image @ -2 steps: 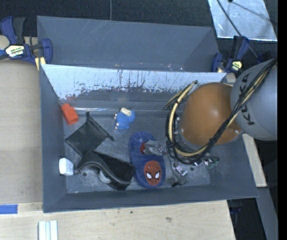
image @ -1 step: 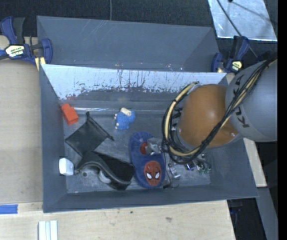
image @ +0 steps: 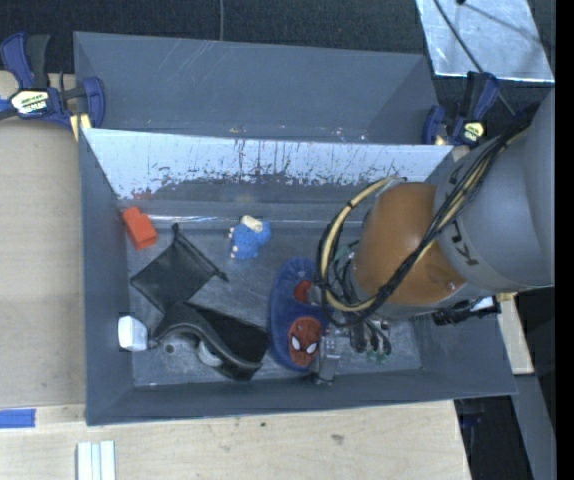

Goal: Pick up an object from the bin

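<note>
Thing under the hand: a blue rounded toy [image: 292, 303] with a red Spider-Man mask face printed on it, white eyes outlined in black.
Where it lies: on the bin floor, right of the middle, near the front wall.
Writing: none can be read on the toy; dark letters on the arm's grey casing [image: 497, 218] are crossed by cables and cannot be made out whole.
Hand: the hand [image: 329, 358] is low at the toy's right edge, just beside the mask face; whether it is spread or pressed together cannot be told, nor whether it touches the toy.
Above the hand: the orange wrist cover [image: 402, 248] and loops of yellow and black cable hide the toy's right side.
Nearest neighbour: a black curved thing [image: 227, 340] lies against the toy's left edge.
Further left: a flat black piece [image: 172, 273] and a small white thing [image: 131, 333].
Behind: a small blue and white figure [image: 249, 238] and, well left, an orange block [image: 139, 228].
Bin: grey metal [image: 267, 88].
</note>
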Tool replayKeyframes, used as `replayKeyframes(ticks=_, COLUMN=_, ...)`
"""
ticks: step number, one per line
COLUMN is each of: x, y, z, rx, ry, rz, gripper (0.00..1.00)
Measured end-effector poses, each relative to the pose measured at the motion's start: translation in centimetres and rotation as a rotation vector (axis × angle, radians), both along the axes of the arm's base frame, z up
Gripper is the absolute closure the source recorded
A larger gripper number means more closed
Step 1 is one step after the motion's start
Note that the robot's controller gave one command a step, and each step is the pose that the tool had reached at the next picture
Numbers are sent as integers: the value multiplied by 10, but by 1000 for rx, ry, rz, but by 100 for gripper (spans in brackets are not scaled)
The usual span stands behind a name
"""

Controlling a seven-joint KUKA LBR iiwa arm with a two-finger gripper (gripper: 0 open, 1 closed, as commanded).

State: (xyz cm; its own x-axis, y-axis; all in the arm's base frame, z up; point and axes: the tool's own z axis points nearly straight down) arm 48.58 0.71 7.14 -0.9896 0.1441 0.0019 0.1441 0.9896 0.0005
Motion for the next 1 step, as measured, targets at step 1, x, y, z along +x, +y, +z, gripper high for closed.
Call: replayKeyframes(ticks=1, x=71, y=-16, z=1, rx=0, ry=-5, rz=-187, gripper=0)
